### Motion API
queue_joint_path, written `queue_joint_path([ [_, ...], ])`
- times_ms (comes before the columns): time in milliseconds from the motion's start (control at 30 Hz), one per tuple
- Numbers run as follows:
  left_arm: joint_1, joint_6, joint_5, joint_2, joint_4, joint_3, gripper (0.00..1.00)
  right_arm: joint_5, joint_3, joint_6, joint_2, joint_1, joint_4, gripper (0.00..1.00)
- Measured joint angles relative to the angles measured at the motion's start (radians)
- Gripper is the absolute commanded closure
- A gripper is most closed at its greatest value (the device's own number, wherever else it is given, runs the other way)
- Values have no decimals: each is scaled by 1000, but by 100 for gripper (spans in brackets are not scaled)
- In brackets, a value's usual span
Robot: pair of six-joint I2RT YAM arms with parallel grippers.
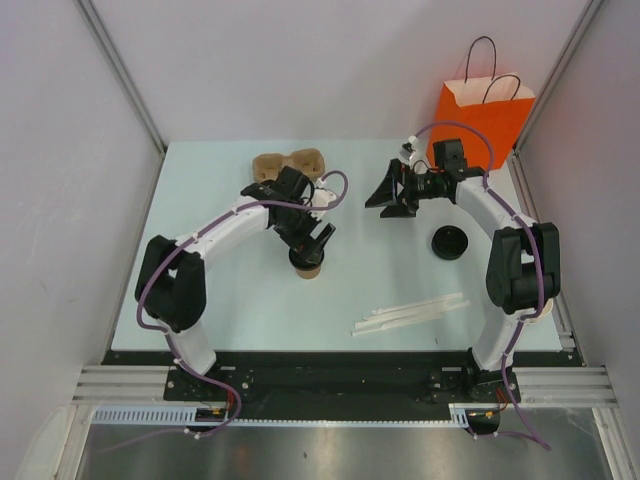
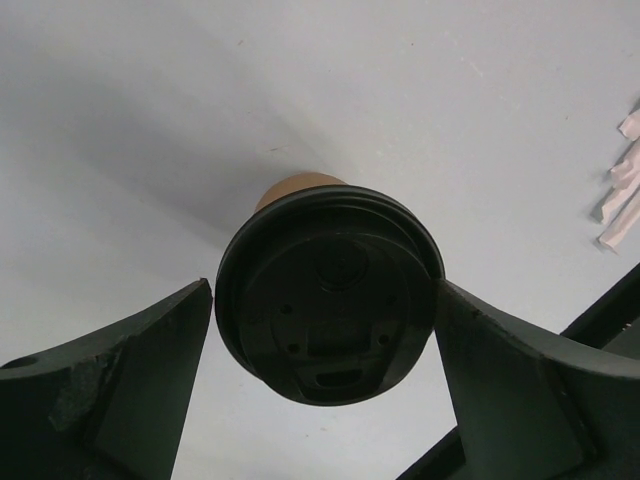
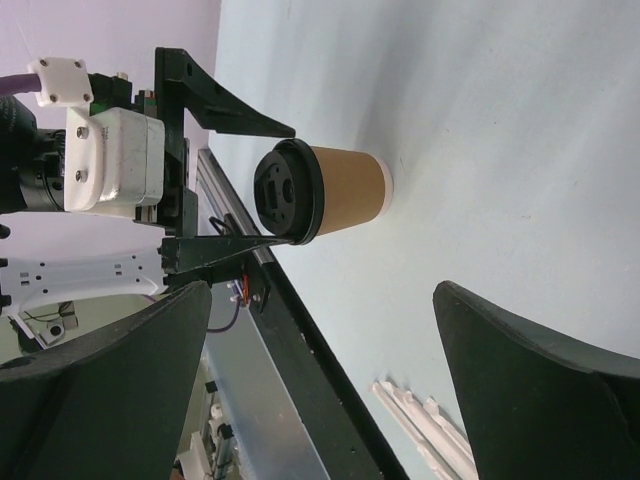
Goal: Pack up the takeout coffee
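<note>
The takeout coffee (image 1: 307, 264), a tan-brown paper cup with a black lid, stands upright on the table left of centre. My left gripper (image 1: 312, 243) is above it, open, with the jaws on either side of the lid (image 2: 330, 290). In the left wrist view the right finger (image 2: 500, 370) touches the lid's edge and the left finger (image 2: 120, 380) stands a sliver off. The right wrist view shows the cup (image 3: 345, 190) standing on the table between those fingers (image 3: 225, 108). My right gripper (image 1: 388, 200) is open and empty, facing the cup from the right.
An orange paper bag (image 1: 485, 112) with handles stands at the back right corner. A loose black lid (image 1: 450, 242) lies right of centre. A brown cup carrier (image 1: 285, 163) lies behind the left gripper. White wrapped sticks (image 1: 410, 315) lie near the front edge.
</note>
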Motion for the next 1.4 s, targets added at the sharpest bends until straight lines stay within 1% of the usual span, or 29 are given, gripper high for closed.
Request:
queue_joint_path([
  [167,2,-4,11,3,0,0,19,0,-2,0,0,-2,2,0],
  [267,5,-7,16,3,0,0,27,0,-2,2,0,-3,2,0],
  [300,8,-8,17,3,0,0,32,0,-2,3,0,-3,2,0],
  [400,30,-8,18,0,-4,0,37,0,-2,5,0,-4,2,0],
  [500,76,-2,14,-11,-21,0,38,0,-2,7,0,-5,2,0],
  [633,178,27,-1,-29,-65,24,39,0,-2,8,0,-4,3,0],
  [867,460,98,-10,-4,-116,210,39,0,-2,10,0,-5,4,0],
  [967,574,109,-6,52,-121,294,39,0,-2,11,0,-5,8,0],
  [1067,650,110,1,121,-124,343,39,0,-2,11,0,-5,11,0],
  [1200,689,110,5,176,-147,348,37,0,-2,11,0,-5,11,0],
  [1400,689,108,23,184,-150,330,36,0,-2,15,0,-5,13,0],
])
